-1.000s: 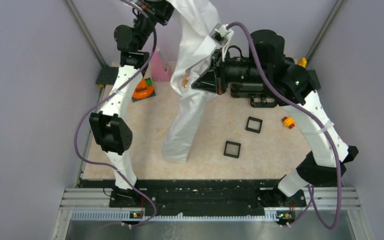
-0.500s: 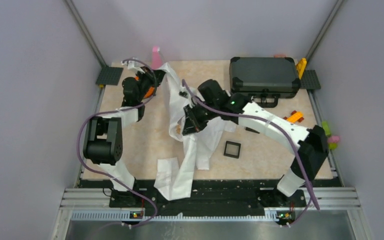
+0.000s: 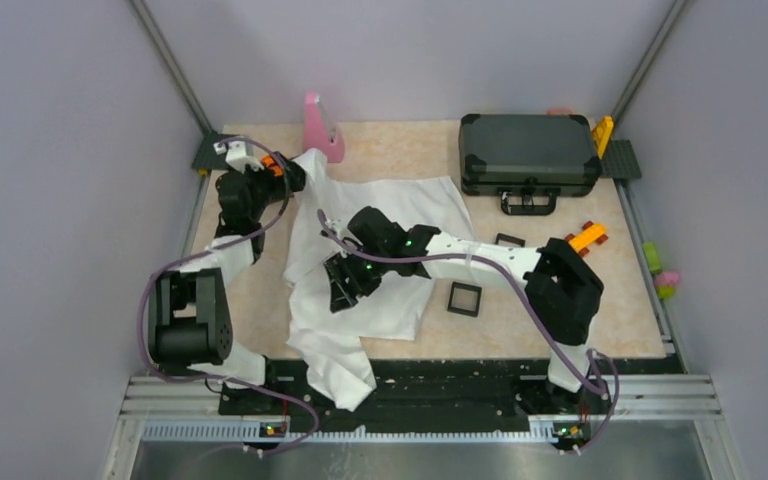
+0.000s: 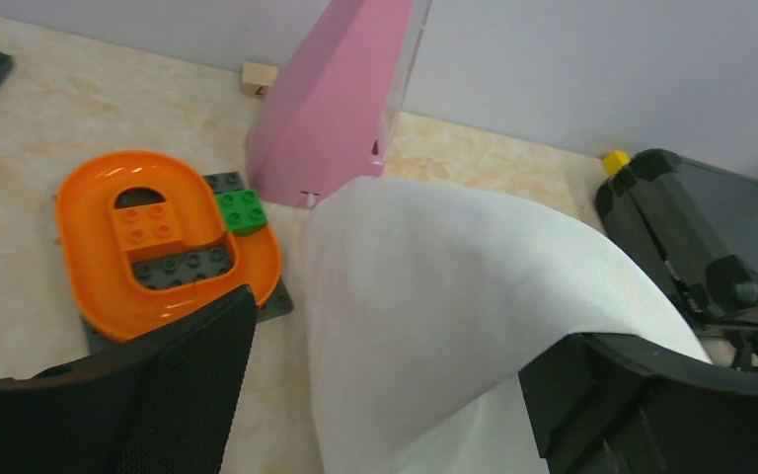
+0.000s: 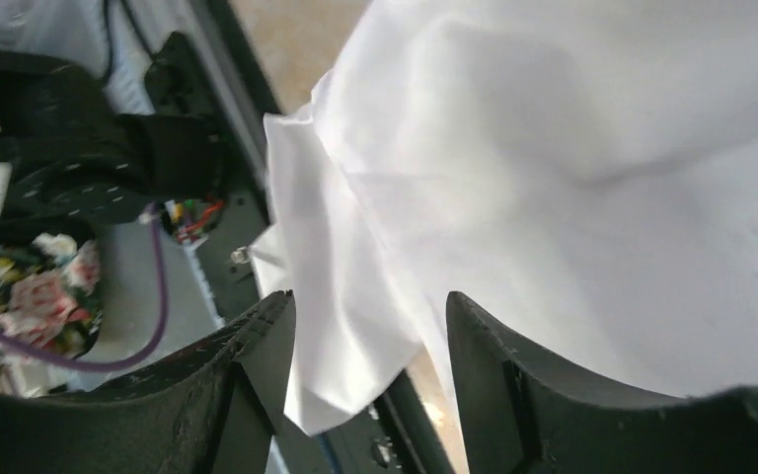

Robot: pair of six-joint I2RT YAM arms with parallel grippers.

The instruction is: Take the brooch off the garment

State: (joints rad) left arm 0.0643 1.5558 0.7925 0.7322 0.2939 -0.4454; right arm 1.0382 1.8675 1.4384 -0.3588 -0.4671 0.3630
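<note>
A: Start at the jaws. What has the left gripper (image 4: 400,326) got?

B: Its fingers (image 4: 188,385) stand apart with a thick fold of the garment (image 4: 434,286) between them, and cloth drapes over one finger. They are not pressing it.

A: And the right gripper (image 5: 365,301)?

B: Released. Its fingers (image 5: 247,385) are parted and white cloth shows beyond the gap, with nothing pinched. From above, it hangs over the middle of the garment (image 3: 400,205).

A: Where is the garment itself?

B: Spread on the table (image 3: 260,310). One far corner rises to the left gripper (image 3: 295,175), and a sleeve trails off the near edge. I can't pick out the brooch in any view.

A: Any writing?

B: Nothing legible.

A: Containers?

B: A black case (image 3: 530,150) sits past the garment's far right corner, lid shut, so its contents are hidden. A square tray (image 3: 465,298) lies just right of the garment, and its inside shows pale like the table top. A second square tray (image 3: 508,240) lies farther right, partly behind the right arm.

A: Anything else near the garment?

B: A pink wedge (image 4: 341,99) stands just beyond its far left corner. An orange track piece (image 4: 168,247) with a green brick (image 4: 242,209) lies to the left of that corner.
</note>
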